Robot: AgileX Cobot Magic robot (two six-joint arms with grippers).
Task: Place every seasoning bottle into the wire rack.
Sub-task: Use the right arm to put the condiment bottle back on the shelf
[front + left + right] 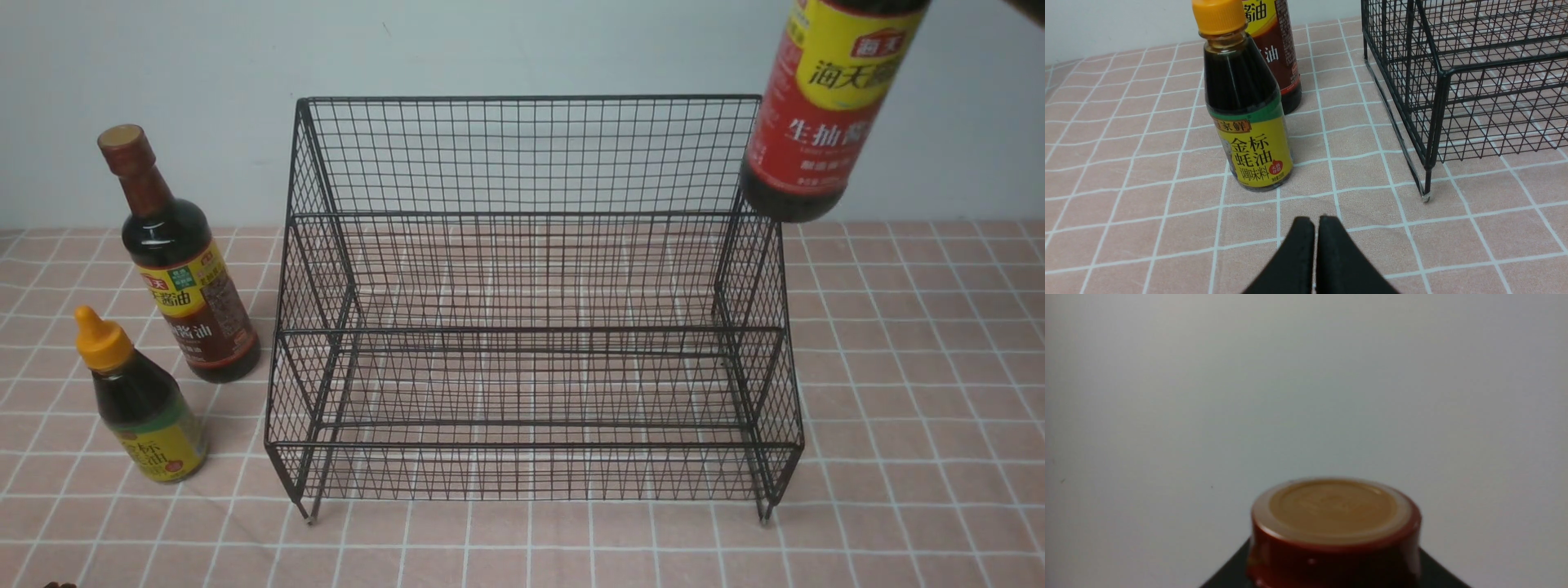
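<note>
There are three bottles, one rack and two grippers.

Closest is the left gripper [1314, 222], low over the cloth. Its two black fingers are pressed tight together with nothing between them. Just past it stands the short bottle [147, 408]. It is round and full of dark sauce, with an orange-yellow pointy cap and a green and yellow label. Close behind it stands the brown-label bottle [188, 286]. It is tall, with a brown-red neck and a flat tan cap. Both stand upright on the cloth, left of the rack and outside it.

The rack [531, 445] sits in the middle. It is thin black wire in little squares, with steps like stairs, a tall back, slanted sides and short feet.

The red-label bottle [824, 114] is up in the air by the rack's top right back corner, leaning a little. I cannot tell if it touches the wire. The right gripper [1333, 563] grips its shiny red-brown neck, with a black finger on each side under the tan cap.

The cloth [914, 408] is pink with white lines making squares. Behind everything is a plain pale wall [490, 49].
</note>
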